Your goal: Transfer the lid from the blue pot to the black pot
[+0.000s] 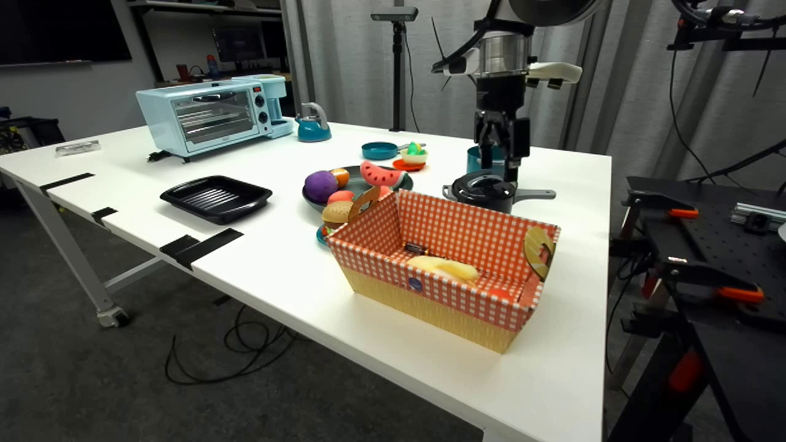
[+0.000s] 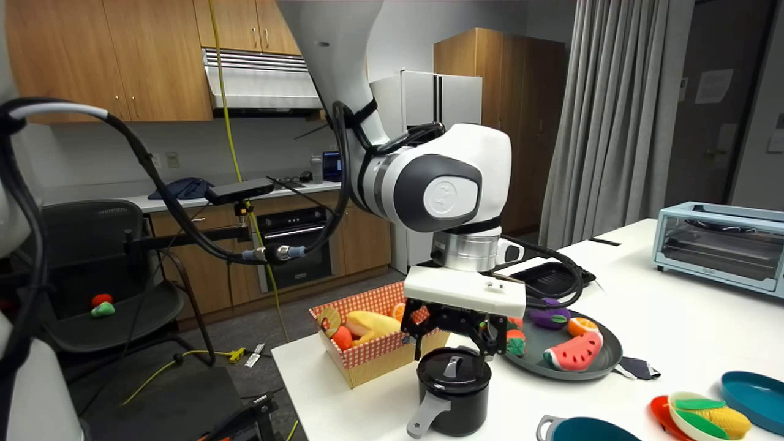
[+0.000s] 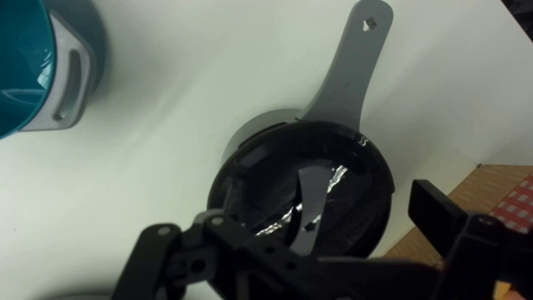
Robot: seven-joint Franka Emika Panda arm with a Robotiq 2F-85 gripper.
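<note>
The lid (image 2: 446,375) is round and glossy black with a grey bar handle, which also shows in the wrist view (image 3: 314,200). It rests on top of the black pot (image 2: 463,409), which has a straight grey side handle. In the wrist view the lid covers the pot's mouth. The blue pot (image 3: 21,62) is uncovered beside it, its teal inside visible; it also shows in both exterior views (image 1: 475,161) (image 2: 588,431). My gripper (image 2: 452,360) points down at the lid, its fingers spread on either side of the lid's handle, with nothing between them but the handle, apart from both pads.
A red checkered basket (image 1: 424,301) with toy food stands close to the black pot. A grey plate (image 2: 554,369) of toy fruit is beside it. A teal pan (image 1: 379,150), a bowl with toy corn (image 2: 689,409), a black tray (image 1: 215,199) and a toaster oven (image 1: 209,116) are farther off.
</note>
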